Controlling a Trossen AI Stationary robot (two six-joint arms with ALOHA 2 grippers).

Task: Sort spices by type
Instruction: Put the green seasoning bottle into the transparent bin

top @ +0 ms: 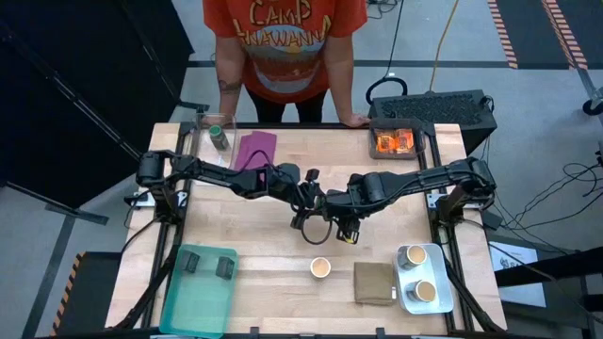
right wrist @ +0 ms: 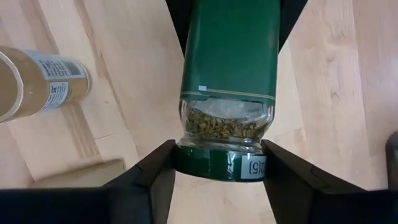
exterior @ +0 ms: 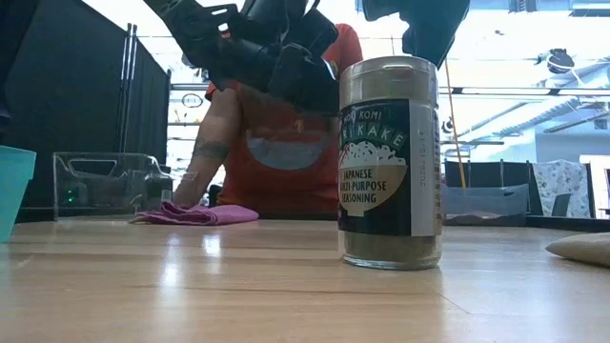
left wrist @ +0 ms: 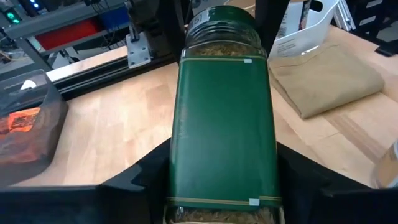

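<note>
A green-labelled jar (left wrist: 222, 118) with a green lid (right wrist: 219, 164) hangs over the table's middle between both grippers. My left gripper (top: 311, 200) is shut on its bottom end, and my right gripper (top: 341, 224) on its lid end. A tan-topped jar (top: 320, 267) stands on its base nearer the front edge and fills the low view (exterior: 391, 162). Two more tan-topped cups (top: 418, 273) stand in a white tray (top: 435, 279) at the front right. My left gripper (left wrist: 221, 186) pinches the jar's labelled body near its bottom end (left wrist: 186, 186) between its two fingers, one on each side, coming from the table's left and lying along the jar. My right gripper (right wrist: 221, 180) pinches the green lid's rim (right wrist: 186, 163) between its two fingers, slanting down from above. The jar is lifted clear of the table.
A teal tray (top: 200, 299) at the front left holds two dark blocks. Orange packets (top: 394, 141) sit in a dark bin at the back right. A green-lidded jar (top: 219, 138) is in a clear box beside a purple cloth (top: 256, 149). An olive cloth (top: 374, 282) lies at the front. A person stands at the far edge.
</note>
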